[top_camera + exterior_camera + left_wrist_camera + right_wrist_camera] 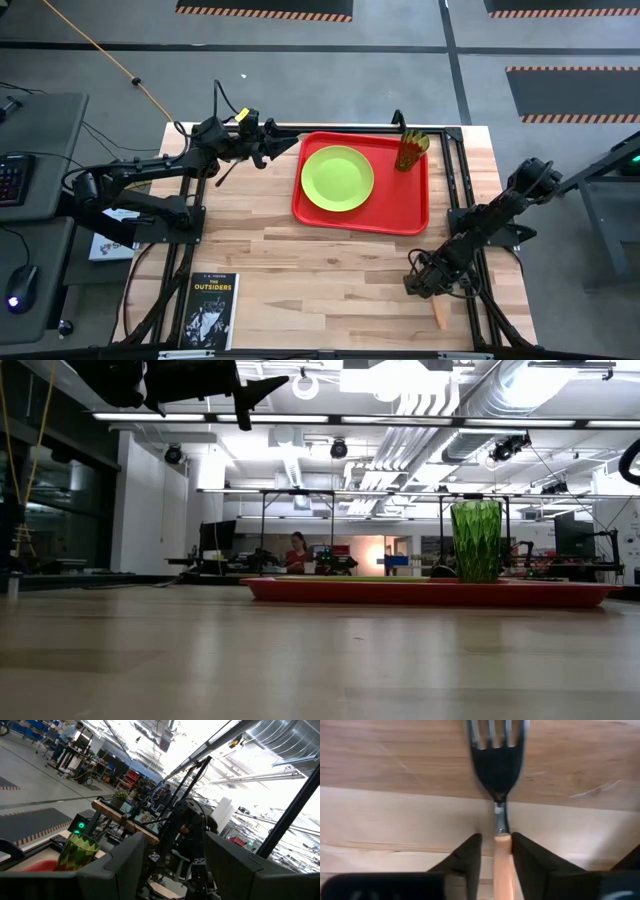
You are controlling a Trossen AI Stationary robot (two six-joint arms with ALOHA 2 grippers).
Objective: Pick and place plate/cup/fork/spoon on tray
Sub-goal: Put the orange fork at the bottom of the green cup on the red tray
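Looking down on the wooden table [330, 270], we see the red tray [400, 212] at its far middle, with the lime-green plate [337, 178] lying flat inside it and the green cup [411, 151] standing upright in the tray's far right corner. A book [210, 310] lies at the near left edge. Our left tool [268, 146] hangs raised beside the tray's left rim, part open and empty. Our right tool [496, 851] sits low at the near right, fingers either side of the fork [498, 775]'s peach handle, the fork lying flat.
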